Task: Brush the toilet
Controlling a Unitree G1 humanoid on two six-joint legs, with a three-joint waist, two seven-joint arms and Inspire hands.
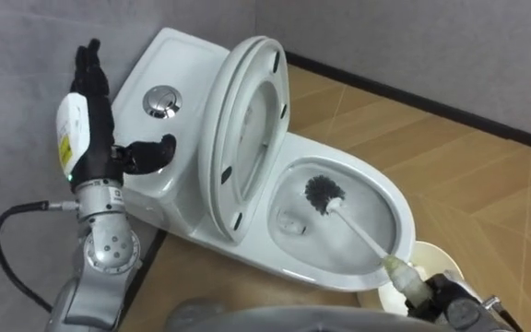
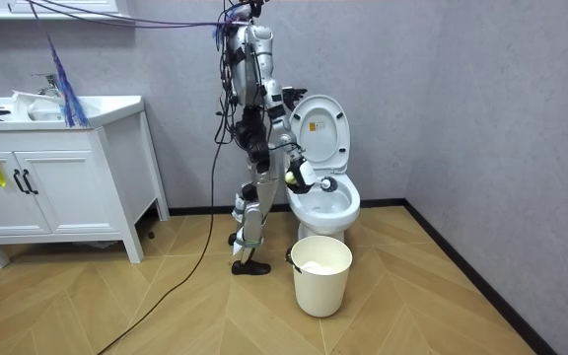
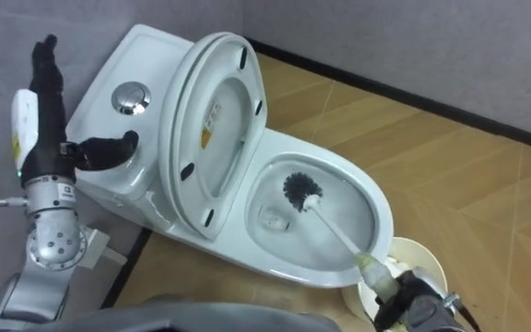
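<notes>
Toilet brush (image 1: 353,224), bristles down in the toilet (image 1: 332,276) bowl, is grasped at its handle by the right hand (image 1: 439,297); the left hand (image 1: 90,88) is raised, fingers straight, beside the tank. In the room view, the robot stands beside the toilet, with a white bucket (image 2: 320,288) on the wood floor (image 2: 422,296) close by.

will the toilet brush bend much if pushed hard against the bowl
The toilet brush has a long thin shaft, so it probably flexes slightly. Its dark bristle head likely squashes softly. The right hand grips the far end, so the head may skid on the glossy bowl.
</notes>
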